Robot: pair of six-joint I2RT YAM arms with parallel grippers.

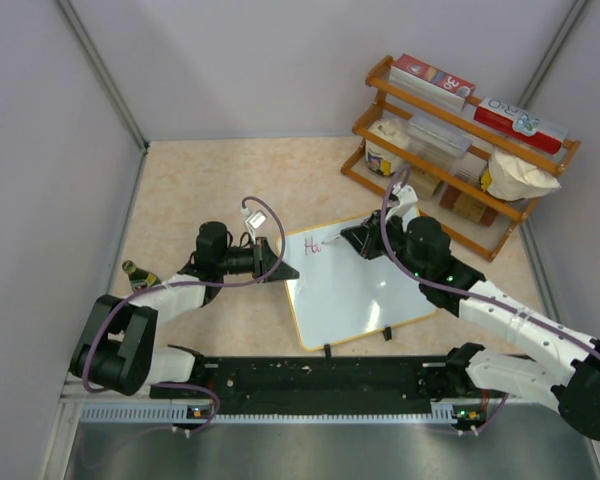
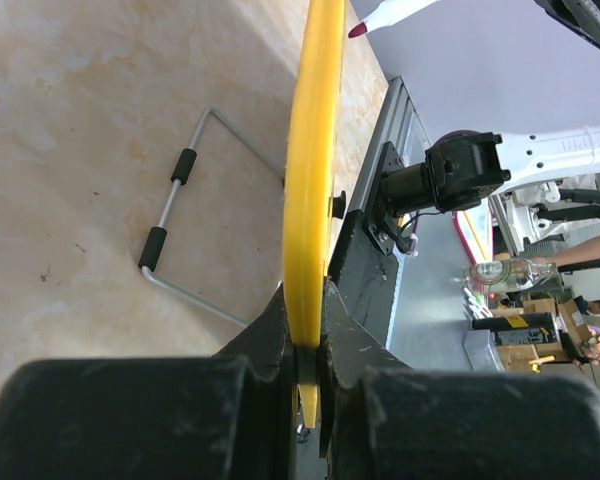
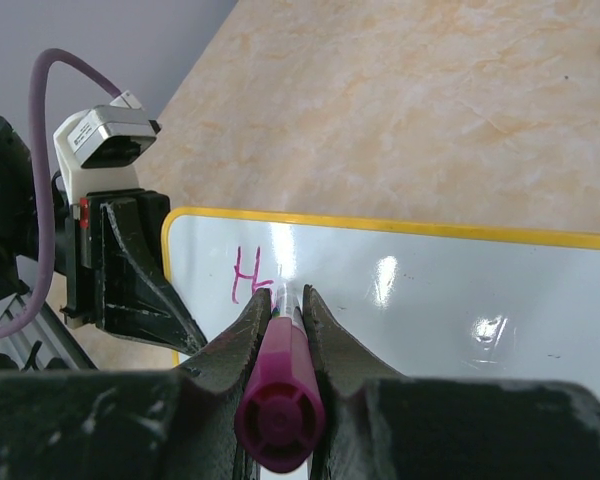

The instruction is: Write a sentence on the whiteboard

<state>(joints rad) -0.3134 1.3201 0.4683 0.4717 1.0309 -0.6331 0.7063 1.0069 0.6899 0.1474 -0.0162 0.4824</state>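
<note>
The whiteboard (image 1: 355, 285), white with a yellow frame, stands at a slant in the middle of the table. Pink writing "H" with a further stroke (image 1: 313, 245) sits near its far left corner, also in the right wrist view (image 3: 248, 275). My left gripper (image 1: 275, 262) is shut on the board's left edge, whose yellow frame (image 2: 310, 200) shows between the jaws. My right gripper (image 1: 358, 240) is shut on a magenta marker (image 3: 283, 385), tip down on the board (image 3: 430, 310) just right of the writing. The marker tip also shows in the left wrist view (image 2: 358, 30).
A wooden rack (image 1: 460, 150) with boxes, a cup and a bag stands at the back right. A small bottle (image 1: 137, 273) lies by the left wall. A wire stand (image 2: 170, 215) lies under the board's left side. Grey walls enclose the table.
</note>
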